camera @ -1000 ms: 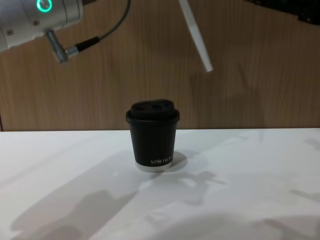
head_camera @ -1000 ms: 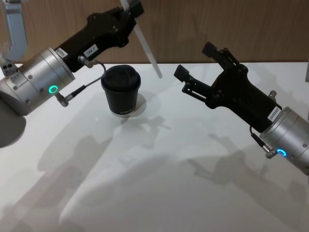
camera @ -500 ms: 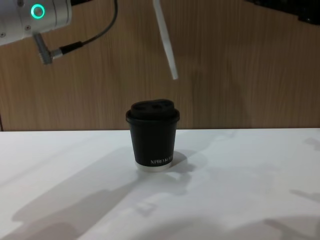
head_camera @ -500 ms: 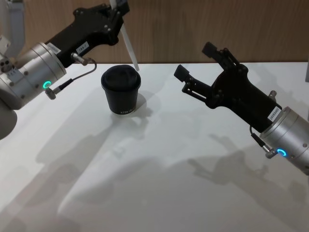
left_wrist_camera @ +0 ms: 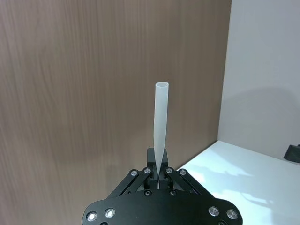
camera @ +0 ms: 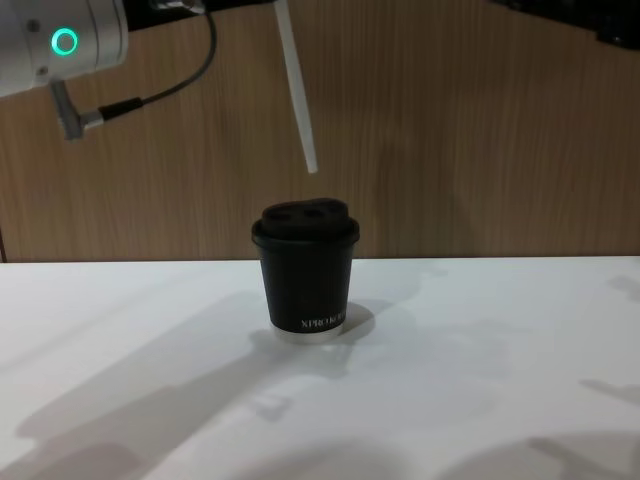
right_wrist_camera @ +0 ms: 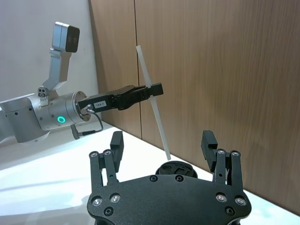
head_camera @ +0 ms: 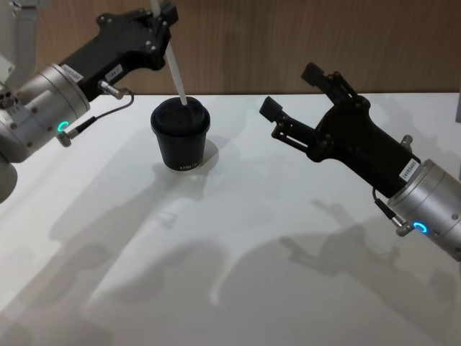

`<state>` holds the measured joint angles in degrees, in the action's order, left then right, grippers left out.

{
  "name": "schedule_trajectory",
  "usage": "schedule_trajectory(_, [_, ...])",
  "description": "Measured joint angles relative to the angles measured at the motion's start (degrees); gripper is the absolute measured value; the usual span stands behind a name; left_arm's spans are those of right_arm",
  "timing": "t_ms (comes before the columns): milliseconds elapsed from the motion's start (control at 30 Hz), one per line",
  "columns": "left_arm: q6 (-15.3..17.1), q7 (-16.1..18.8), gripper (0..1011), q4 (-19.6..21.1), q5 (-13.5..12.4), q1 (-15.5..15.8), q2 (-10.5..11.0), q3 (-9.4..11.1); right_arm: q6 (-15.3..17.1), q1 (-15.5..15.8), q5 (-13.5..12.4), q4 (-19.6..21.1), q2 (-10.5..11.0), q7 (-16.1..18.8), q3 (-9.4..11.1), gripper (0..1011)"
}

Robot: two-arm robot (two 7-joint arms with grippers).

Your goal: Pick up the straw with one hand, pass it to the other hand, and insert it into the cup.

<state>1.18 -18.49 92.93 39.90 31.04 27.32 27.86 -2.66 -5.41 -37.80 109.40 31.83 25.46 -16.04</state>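
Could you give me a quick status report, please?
Left pincer shut on straw. Tip above cup, not in. Right pincer open, right of cup. Nothing between.

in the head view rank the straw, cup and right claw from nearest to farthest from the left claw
1. straw: clamped in the left claw at upper left, slanting down toward the lid.
2. cup: on the table, left of centre, under the straw's lower tip.
3. right claw: open, raised off the table, far over on the right.

One straw (head_camera: pixel 176 78), one cup (head_camera: pixel 181 137), and two pincers: the left pincer (head_camera: pixel 163 15) and the right pincer (head_camera: pixel 292 91). One tabletop (head_camera: pixel 252 252), as far as its edges show.
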Motion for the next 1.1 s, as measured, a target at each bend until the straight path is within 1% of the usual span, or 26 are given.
schedule_trajectory(633, [0.56, 0.66, 11, -1.13, -1.68, -0.52, 0.21, -1.11, 0.0, 0.0, 0.0, 0.0, 0.0, 0.0, 0.0, 1001])
schedule_trajectory(1100, [0.96, 0.72, 10, -2.31, -2.88, -0.68, -0.2, -1.35, 0.0, 0.0, 0.0, 0.0, 0.0, 0.0, 0.0, 1001])
